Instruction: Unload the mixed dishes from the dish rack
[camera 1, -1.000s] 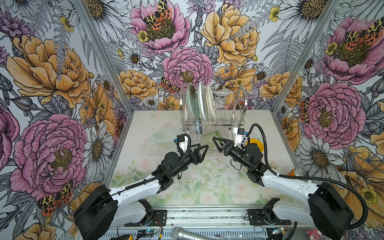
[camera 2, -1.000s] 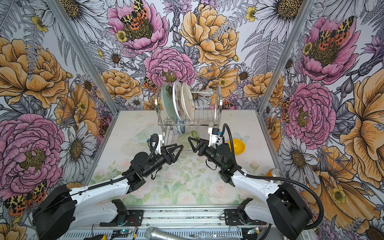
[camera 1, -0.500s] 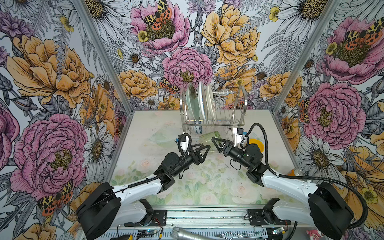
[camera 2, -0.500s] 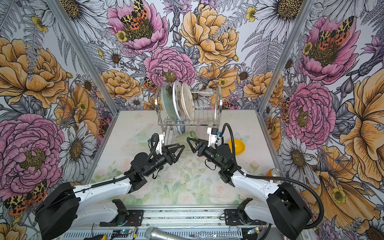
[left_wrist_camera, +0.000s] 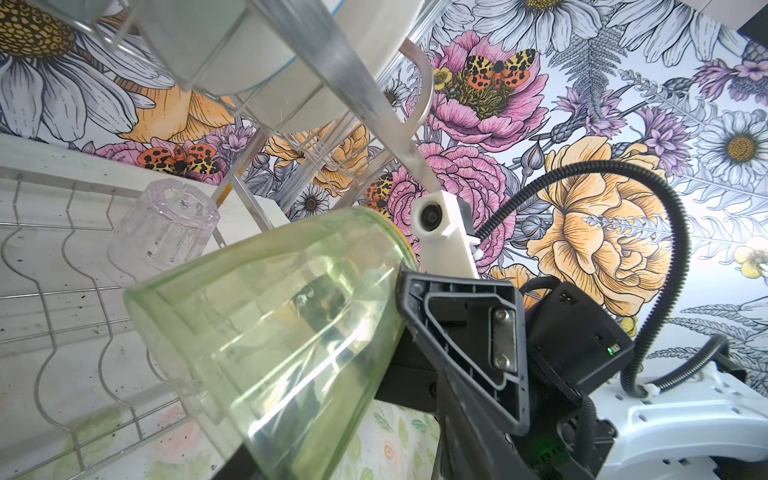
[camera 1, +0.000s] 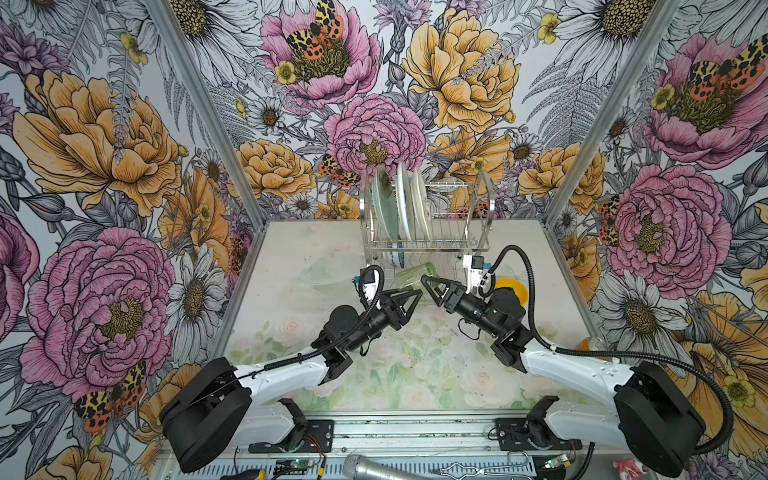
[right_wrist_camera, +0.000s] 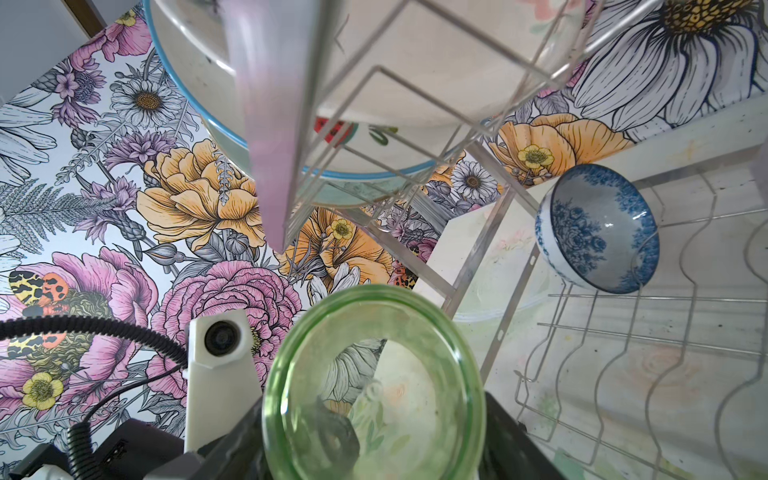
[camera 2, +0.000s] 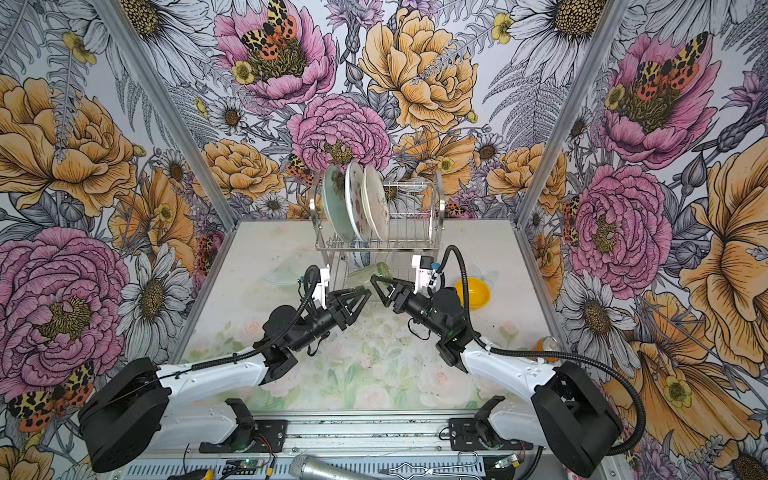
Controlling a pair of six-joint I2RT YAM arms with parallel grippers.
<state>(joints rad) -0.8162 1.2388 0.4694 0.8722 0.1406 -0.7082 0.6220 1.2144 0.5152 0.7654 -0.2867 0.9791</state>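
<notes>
My right hand (camera 1: 426,281) grips smooth translucent green tumbler (camera 1: 411,273), tilted over wavy lower shelf of chrome wire rack (camera 1: 436,249); left hand (camera 1: 417,296) alongside, opening unclear

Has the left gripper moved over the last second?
Yes. The left gripper has edged rightward and closer to the dish rack, up to the green tumbler held by the right gripper.

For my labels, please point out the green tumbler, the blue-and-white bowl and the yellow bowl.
translucent green tumbler (left_wrist_camera: 257,324): left wrist view, side wall.
blue-and-white patterned bowl (right_wrist_camera: 598,243): right wrist view, inner surface.
yellow bowl (camera 2: 478,293): a top view, its middle.
</notes>
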